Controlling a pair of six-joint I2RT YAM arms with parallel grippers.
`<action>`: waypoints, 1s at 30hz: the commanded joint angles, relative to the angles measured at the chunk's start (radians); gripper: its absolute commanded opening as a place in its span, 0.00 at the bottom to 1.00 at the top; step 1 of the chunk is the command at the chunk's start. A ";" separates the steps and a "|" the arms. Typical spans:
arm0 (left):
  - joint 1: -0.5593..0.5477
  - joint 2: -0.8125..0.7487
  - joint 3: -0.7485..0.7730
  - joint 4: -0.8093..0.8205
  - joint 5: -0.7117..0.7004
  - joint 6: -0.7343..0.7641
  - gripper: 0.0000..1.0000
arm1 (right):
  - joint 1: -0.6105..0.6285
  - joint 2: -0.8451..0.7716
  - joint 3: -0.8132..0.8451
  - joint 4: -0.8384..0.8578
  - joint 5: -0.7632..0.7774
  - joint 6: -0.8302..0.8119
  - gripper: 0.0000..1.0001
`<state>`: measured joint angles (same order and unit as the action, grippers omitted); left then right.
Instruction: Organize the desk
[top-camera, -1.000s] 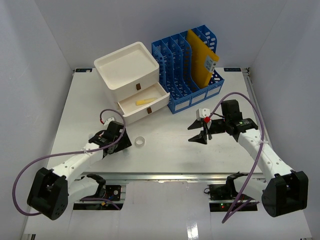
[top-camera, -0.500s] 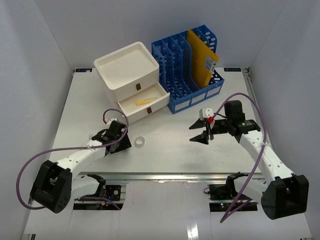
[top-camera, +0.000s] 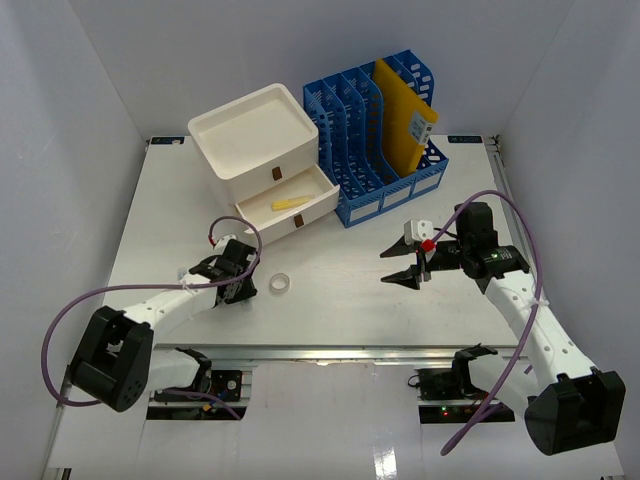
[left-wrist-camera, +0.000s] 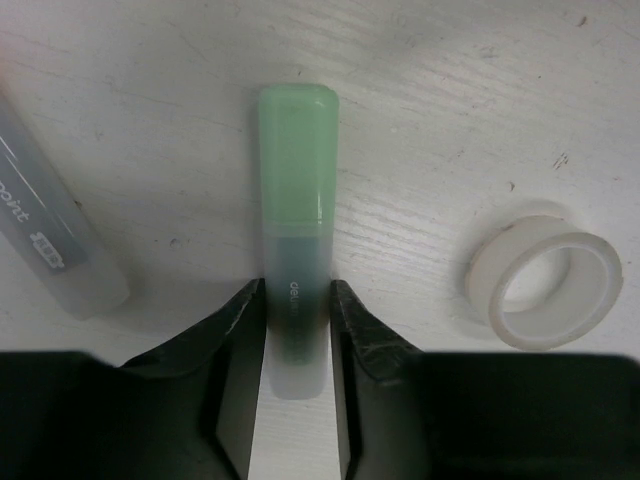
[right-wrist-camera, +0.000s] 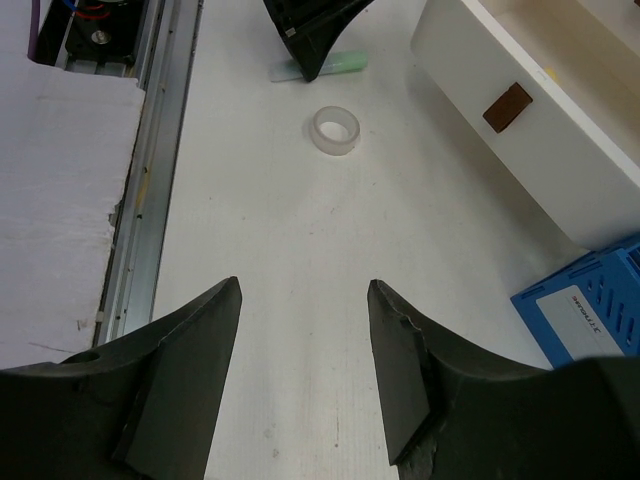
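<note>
The white desk (top-camera: 340, 310) holds a green highlighter (left-wrist-camera: 297, 170) with a translucent barrel, lying flat. My left gripper (left-wrist-camera: 297, 292) is low over the desk at the front left (top-camera: 238, 284), and its jaws press both sides of the highlighter's barrel. The highlighter's green cap also shows in the right wrist view (right-wrist-camera: 340, 64). A clear tape roll (top-camera: 280, 284) lies just right of the left gripper and shows in both wrist views (left-wrist-camera: 545, 283) (right-wrist-camera: 335, 130). My right gripper (top-camera: 405, 266) hangs open and empty above the desk's middle right (right-wrist-camera: 303, 290).
A grey pen (left-wrist-camera: 45, 225) lies left of the highlighter. A white drawer box (top-camera: 262, 150) stands at the back with its lower drawer (top-camera: 300, 200) open, a yellow item inside. A blue file rack (top-camera: 385, 130) with a yellow folder stands beside it. A metal rail (top-camera: 350, 352) runs along the front edge.
</note>
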<state>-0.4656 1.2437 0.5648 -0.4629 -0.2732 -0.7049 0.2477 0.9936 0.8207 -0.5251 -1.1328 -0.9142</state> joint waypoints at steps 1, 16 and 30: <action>0.007 -0.017 -0.011 -0.036 0.015 -0.025 0.30 | -0.007 -0.016 0.001 -0.004 -0.039 0.011 0.60; 0.002 -0.507 0.144 -0.112 0.185 0.133 0.07 | -0.015 0.046 -0.013 -0.004 -0.026 -0.008 0.59; -0.001 0.127 0.785 -0.098 0.275 0.907 0.09 | -0.037 0.107 -0.026 0.001 0.016 -0.023 0.59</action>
<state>-0.4622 1.2416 1.2330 -0.5320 0.0028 -0.0936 0.2261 1.0869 0.8017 -0.5247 -1.1118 -0.9237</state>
